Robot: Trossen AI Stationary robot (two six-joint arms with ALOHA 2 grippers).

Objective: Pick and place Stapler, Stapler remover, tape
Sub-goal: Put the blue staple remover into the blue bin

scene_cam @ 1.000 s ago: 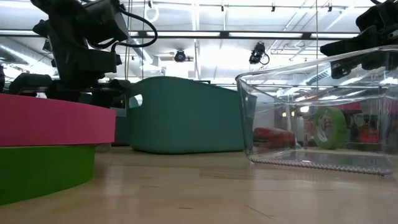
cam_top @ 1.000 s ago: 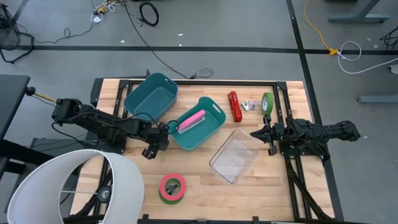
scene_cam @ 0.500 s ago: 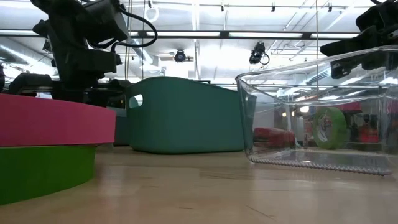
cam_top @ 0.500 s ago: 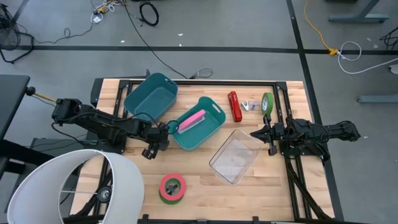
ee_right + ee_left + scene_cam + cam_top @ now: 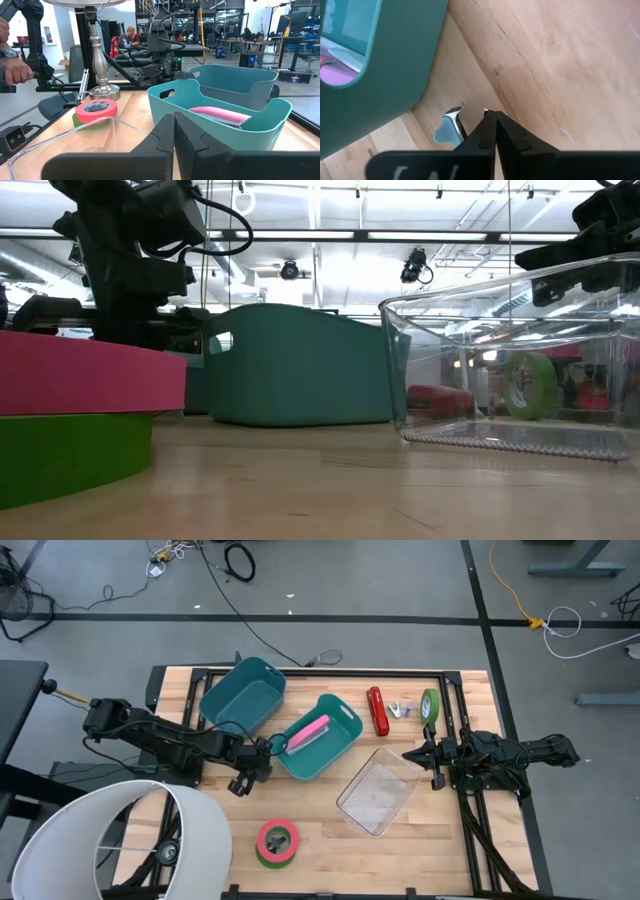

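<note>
**Pink stapler binned, several items left on the desk**

Left end effector (image 5: 262,748) low over the desk, just beside the near-left corner of the teal bin (image 5: 322,737), fingers pressed together and holding nothing, as seen in the left wrist view. Right end effector (image 5: 412,754) near the right edge of the desk, beside the clear tray (image 5: 378,791), fingers also together and empty.

Pink stapler (image 5: 311,732) already lying inside the teal bin. Second teal bin (image 5: 243,695) behind it toward the far-left corner, with nothing visible inside. Red stapler (image 5: 377,711), small staple remover (image 5: 402,709) and green tape roll (image 5: 430,706), the roll standing on its edge, in a row near the far-right corner. Red and green tape rolls (image 5: 277,842) stacked flat near the front edge.

Probably starting the next pick: one item placed, a new grasp begun. Next move likely a grasp of the light-blue staple remover beside the left fingers; that needs the fingers opened first.

Open room on the bare wood between the clear tray and the stacked rolls. Tight room at the far-right corner, where the three items sit close together and close to the desk frame. Large white lamp shade (image 5: 110,840) over the front-left corner, limiting the left arm there.
</note>
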